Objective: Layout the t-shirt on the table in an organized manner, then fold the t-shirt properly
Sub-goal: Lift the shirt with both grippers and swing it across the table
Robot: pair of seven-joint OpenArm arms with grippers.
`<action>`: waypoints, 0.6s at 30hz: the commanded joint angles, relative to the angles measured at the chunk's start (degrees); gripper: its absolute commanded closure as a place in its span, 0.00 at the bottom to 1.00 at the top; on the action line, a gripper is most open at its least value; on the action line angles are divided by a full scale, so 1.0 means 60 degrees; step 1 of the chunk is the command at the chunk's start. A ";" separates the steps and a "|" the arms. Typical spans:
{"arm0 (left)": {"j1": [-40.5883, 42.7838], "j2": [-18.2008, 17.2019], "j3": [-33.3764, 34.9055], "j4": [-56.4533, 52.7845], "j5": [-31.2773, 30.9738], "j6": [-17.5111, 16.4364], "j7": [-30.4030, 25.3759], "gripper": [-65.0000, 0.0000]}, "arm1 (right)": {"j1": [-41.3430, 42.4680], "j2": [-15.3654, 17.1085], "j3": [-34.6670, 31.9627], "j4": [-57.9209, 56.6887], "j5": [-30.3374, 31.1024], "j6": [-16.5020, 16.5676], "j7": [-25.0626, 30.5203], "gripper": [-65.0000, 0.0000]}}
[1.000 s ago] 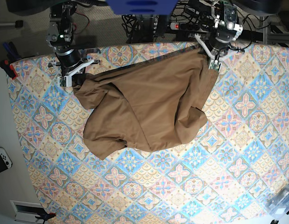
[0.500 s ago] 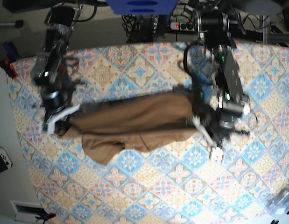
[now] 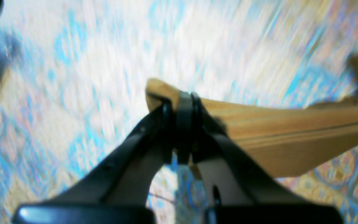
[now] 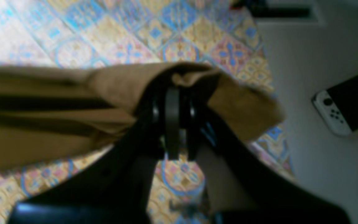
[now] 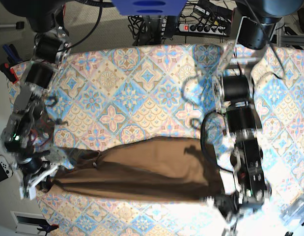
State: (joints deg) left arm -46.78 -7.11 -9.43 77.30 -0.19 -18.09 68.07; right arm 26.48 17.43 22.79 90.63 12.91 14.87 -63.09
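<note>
The tan-brown t-shirt (image 5: 142,172) hangs stretched in a long band across the near part of the table (image 5: 142,83). At the band's left end my right gripper (image 5: 38,181) is shut on a bunched corner of the cloth. In the right wrist view the right gripper (image 4: 172,93) has its fingers pressed together, with the t-shirt (image 4: 57,124) trailing off to the left. My left gripper (image 5: 224,202) is shut on the opposite end. The blurred left wrist view shows the left gripper (image 3: 183,101) pinching an edge of the t-shirt (image 3: 291,133).
A game controller (image 5: 2,167) lies on the white surface off the table's left side, also visible as the controller (image 4: 337,115). A power strip (image 5: 206,28) and cables sit behind the far edge. A clear plastic item (image 5: 296,211) is at the near right corner.
Both arms have swept from the far edge to the near part of the table, dragging the t-shirt with them. It has gone from a spread heap to a taut, narrow band.
</note>
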 commanded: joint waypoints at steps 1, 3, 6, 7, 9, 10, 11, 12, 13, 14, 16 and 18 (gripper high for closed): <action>-0.0693 -0.0199 -0.0018 -0.0216 0.0346 0.0062 -0.0247 1.00 | 0.0576 0.0457 0.0078 0.0111 -0.0078 -0.0127 0.0515 1.00; -0.1485 -0.0243 -0.0018 -0.1213 0.0639 0.0062 -0.0481 1.00 | 0.0737 0.0721 0.0078 -0.0167 -0.0078 -0.0127 0.0559 1.00; -0.2525 -0.0243 -0.0018 -0.2502 0.0961 0.0062 -0.1126 1.00 | 0.1528 0.0809 0.0078 -0.0695 -0.0078 -0.0127 0.0574 1.00; -0.2789 -0.0243 -0.0018 -0.2795 0.1049 0.0062 -0.1272 1.00 | 0.1850 0.0824 0.0078 -0.0885 -0.0078 -0.0127 0.0574 1.00; -0.3331 -0.0228 -0.0018 -0.3000 0.1166 0.0062 -0.1360 1.00 | 0.2290 0.0824 0.0078 -0.1208 -0.0078 -0.0113 0.0574 1.00; -0.3492 -0.0214 -0.0018 -0.3000 0.1210 0.0062 -0.1346 1.00 | 0.2480 0.0824 0.0078 -0.1339 -0.0078 -0.0113 0.0574 1.00; -0.3594 -0.0214 -0.0018 -0.2985 0.1210 0.0062 -0.1272 1.00 | 0.2583 0.0824 0.0078 -0.1427 -0.0078 -0.0113 0.0574 1.00; -0.3653 -0.0214 -0.0018 -0.2985 0.1196 0.0062 -0.1170 1.00 | 0.2656 0.0824 0.0078 -0.1471 -0.0078 -0.0113 0.0588 1.00; -0.3770 -0.0228 -0.0018 -0.2985 0.1196 0.0062 -0.1140 1.00 | 0.2730 0.0824 0.0078 -0.1501 -0.0078 -0.0113 0.0647 1.00; -0.3829 -0.0257 -0.0018 -0.2985 0.1196 0.0062 -0.1096 1.00 | 0.2788 0.0824 0.0063 -0.1501 -0.0078 -0.0113 0.0764 1.00; -0.3873 -0.0287 -0.0018 -0.2971 0.1196 0.0062 -0.1082 1.00 | 0.2832 0.0824 0.0049 -0.1515 -0.0078 -0.0113 0.1028 1.00; -0.3873 -0.0287 -0.0018 -0.2971 0.1196 0.0062 -0.1067 1.00 | 0.2832 0.0809 -0.0171 -0.1501 -0.0078 -0.0113 0.1072 1.00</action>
State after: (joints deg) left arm -67.18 -8.14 -9.45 58.52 5.41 -18.31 63.07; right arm 41.28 21.17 21.52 80.62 13.21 15.03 -58.54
